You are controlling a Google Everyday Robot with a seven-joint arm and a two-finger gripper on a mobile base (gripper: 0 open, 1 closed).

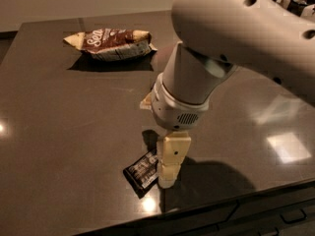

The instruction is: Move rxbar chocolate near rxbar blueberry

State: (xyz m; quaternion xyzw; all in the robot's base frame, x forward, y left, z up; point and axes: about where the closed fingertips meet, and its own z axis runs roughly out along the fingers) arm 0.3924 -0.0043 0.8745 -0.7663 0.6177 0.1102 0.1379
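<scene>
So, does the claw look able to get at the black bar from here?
Likely yes: the claw hangs directly over the right end of the black bar, hiding part of it, and nothing stands between them.

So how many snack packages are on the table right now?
2 visible: the snack bag at the back left, and the rxbar chocolate near the front edge, its right end behind the pincer. The arm could be hiding another.
</scene>
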